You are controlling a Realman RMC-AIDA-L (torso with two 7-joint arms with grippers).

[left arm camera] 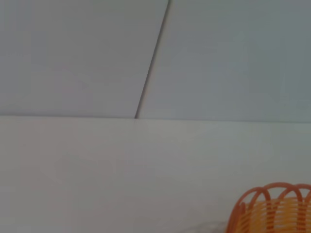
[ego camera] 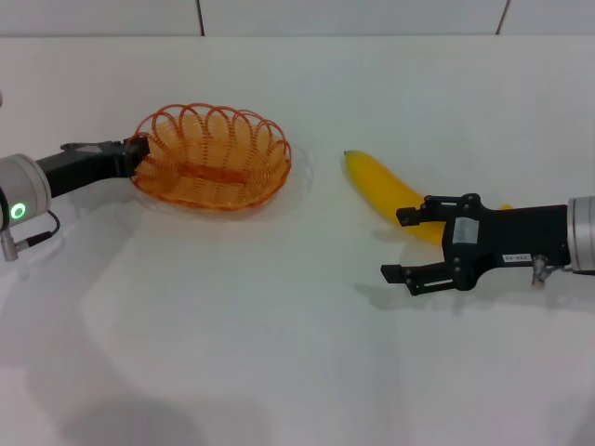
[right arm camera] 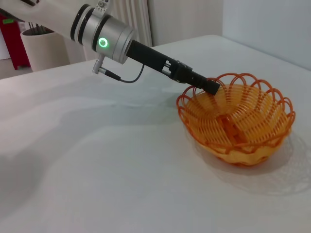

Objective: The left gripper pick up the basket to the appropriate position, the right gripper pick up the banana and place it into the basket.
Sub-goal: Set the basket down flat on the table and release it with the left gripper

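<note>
The orange wire basket (ego camera: 212,160) sits at the left middle of the white table. My left gripper (ego camera: 139,151) is at the basket's left rim, shut on it; the right wrist view shows the same, the left gripper (right arm camera: 211,87) closed on the rim of the basket (right arm camera: 238,121). A bit of the basket's rim (left arm camera: 277,206) shows in the left wrist view. The yellow banana (ego camera: 376,181) lies on the table to the basket's right. My right gripper (ego camera: 407,244) is open and empty, its far finger over the banana's right part, pointing left.
The white table (ego camera: 279,353) extends toward me from the basket and banana. A pale wall (ego camera: 353,17) stands along the table's far edge. In the right wrist view a white bin (right arm camera: 46,48) stands beyond the table.
</note>
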